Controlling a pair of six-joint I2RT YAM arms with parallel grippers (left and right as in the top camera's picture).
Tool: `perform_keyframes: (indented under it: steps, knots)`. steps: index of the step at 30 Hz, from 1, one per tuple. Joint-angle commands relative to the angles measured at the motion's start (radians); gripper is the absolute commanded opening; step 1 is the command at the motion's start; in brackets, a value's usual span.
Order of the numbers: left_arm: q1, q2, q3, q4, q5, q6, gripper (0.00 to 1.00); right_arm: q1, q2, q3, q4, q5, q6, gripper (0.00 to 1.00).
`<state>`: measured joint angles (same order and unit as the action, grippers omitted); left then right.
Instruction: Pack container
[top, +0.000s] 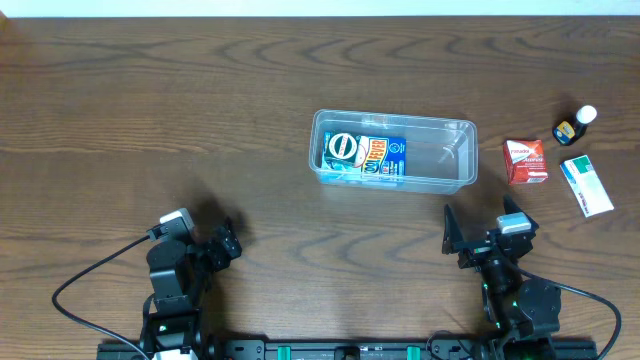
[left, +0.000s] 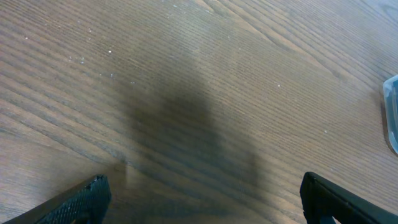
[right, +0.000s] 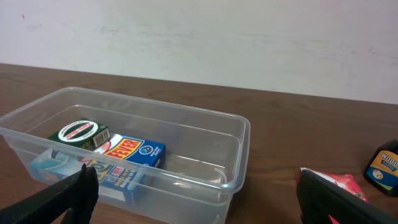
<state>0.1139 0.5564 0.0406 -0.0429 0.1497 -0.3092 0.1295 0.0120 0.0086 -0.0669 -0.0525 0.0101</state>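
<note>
Plastic container (top: 440, 152) holds a blue box (top: 384, 158) (left end); left gripper (top: 231, 243) and right gripper (top: 481, 226) stand open-fingered, empty.

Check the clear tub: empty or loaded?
Partly loaded. The container holds a blue box and a green-labelled pack at one end; its other half is bare.

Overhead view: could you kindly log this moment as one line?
container: holds boxes | outside, right of it: red box, white box, bottle | left pincer: open, empty | right pincer: open, empty
</note>
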Motion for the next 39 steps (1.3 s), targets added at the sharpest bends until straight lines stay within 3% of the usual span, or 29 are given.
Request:
perform_keyframes:
  steps: [1,27,39]
  knots:
    - [-0.002,0.004,-0.018,0.000,-0.016,0.020,0.98,-0.011,-0.006,-0.003,-0.003,0.000,-0.011,0.99]
    - [-0.002,0.026,-0.018,-0.001,-0.016,0.020,0.98,-0.011,-0.006,-0.003,-0.003,0.000,-0.011,0.99]
    - [-0.043,-0.302,-0.037,-0.013,-0.023,0.021,0.98,-0.011,-0.006,-0.003,-0.003,0.000,-0.011,0.99]
